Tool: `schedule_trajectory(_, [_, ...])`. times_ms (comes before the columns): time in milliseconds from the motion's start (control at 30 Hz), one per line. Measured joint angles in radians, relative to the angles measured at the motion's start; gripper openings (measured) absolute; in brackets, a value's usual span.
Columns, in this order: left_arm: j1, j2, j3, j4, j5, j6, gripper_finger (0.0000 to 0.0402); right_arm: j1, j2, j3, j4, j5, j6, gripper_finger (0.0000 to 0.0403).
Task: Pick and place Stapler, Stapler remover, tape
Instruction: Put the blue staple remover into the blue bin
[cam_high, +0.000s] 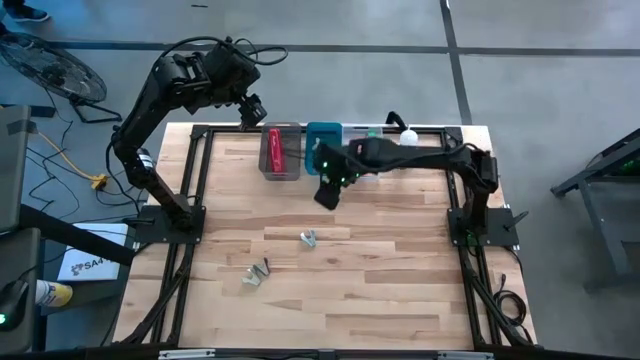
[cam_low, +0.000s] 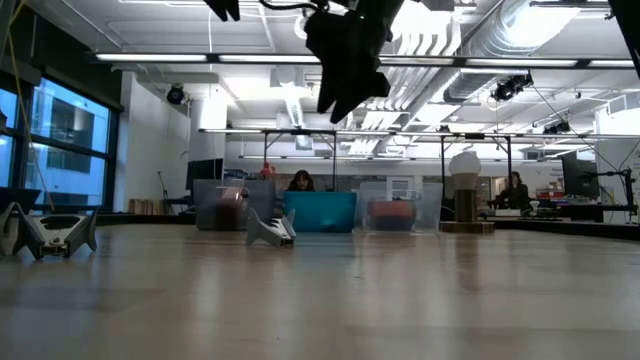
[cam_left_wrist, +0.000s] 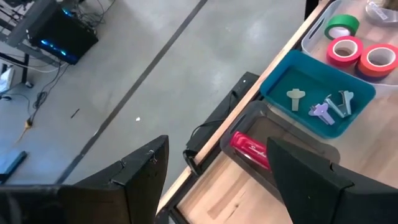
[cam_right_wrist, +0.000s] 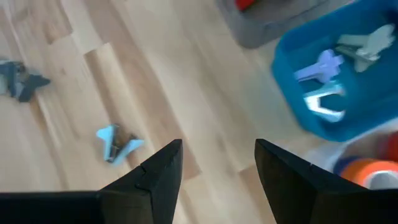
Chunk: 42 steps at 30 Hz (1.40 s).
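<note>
- Now mid-task: stapler (cam_high: 273, 150) already lies in the clear bin (cam_high: 292, 172) at the table's far edge, right under the left end effector (cam_high: 254, 108), whose fingers stand apart w/ nothing between them.
- Tape (cam_left_wrist: 364, 55) rolls (green, pink, orange-red) sit in the next clear tray (cam_left_wrist: 314, 34), beyond the teal bin (cam_left_wrist: 273, 84) from that end effector.
- Teal bin holds several small removers (cam_left_wrist: 333, 106); looks part-filled.
- Right end effector (cam_high: 330, 190) hovers off the table (cam_high: 380, 260), just in front of the teal bin; fingers apart, empty.
- Still loose on the table: one remover (cam_high: 308, 238) just ahead of the right end effector, two more (cam_high: 257, 272) farther out toward the near-left.
- Step in hand, by my read: fetching the next remover.
- Next move calls for: right arm to go over the nearest remover, line the fingers across its narrow body, drop low. Piece is small & flat-ish, so a slightly off approach could nudge it away.
</note>
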Motion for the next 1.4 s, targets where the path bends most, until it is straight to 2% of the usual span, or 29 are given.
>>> schedule_trajectory(167, [0.0,0.0,0.0,0.0,0.002,-0.03,0.0266,0.07,0.018,-0.036,0.053,0.02,0.124,0.0193])
schedule_trajectory(367, [0.0,0.0,0.0,0.005,0.001,-0.046,0.0266,0.127,0.018,-0.197,0.19,0.047,0.376,0.0193])
schedule_trajectory(600, [0.0,0.0,0.0,0.015,-0.01,-0.046,0.0266,0.186,0.018,-0.392,0.455,0.057,0.555,0.0193])
schedule_trajectory(967, [0.0,0.0,0.0,0.016,-0.007,-0.046,0.0266,0.263,0.018,-0.544,0.758,0.158,0.559,0.0193])
schedule_trajectory(1200, [0.0,0.0,0.0,0.016,-0.005,-0.042,0.0266,0.314,0.021,-0.554,0.796,0.241,0.562,0.0193])
schedule_trajectory(1400, [0.0,0.0,0.0,0.016,-0.004,-0.04,0.0266,0.348,0.062,-0.554,0.838,0.267,0.588,0.0193])
